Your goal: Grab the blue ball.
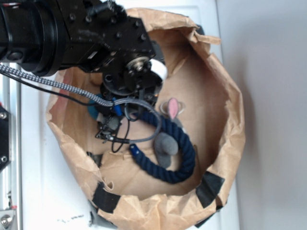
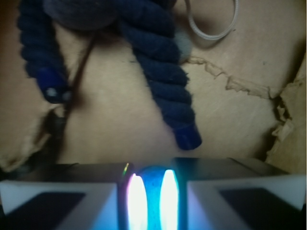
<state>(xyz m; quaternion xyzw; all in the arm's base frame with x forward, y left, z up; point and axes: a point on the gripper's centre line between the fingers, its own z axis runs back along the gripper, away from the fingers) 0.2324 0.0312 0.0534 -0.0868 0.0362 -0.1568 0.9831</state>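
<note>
The blue ball point(image 2: 152, 188) shows in the wrist view as a narrow teal strip wedged between the two fingers, with bright glare on either side of it. My gripper point(image 2: 152, 194) is shut on it, low over the brown paper floor. In the exterior view the gripper point(image 1: 102, 120) hangs under the black arm on the left side of the paper-lined basin. Only a sliver of the teal ball point(image 1: 91, 110) peeks out beside it; the arm covers the rest.
A dark navy rope point(image 1: 178, 149) curls across the basin floor, and its ends point(image 2: 165, 81) lie just ahead of the fingers. A grey plush mouse point(image 1: 167, 143) with a pink ear lies against the rope. Crumpled paper walls point(image 1: 229, 100) with black tape patches point(image 1: 209, 186) ring the area.
</note>
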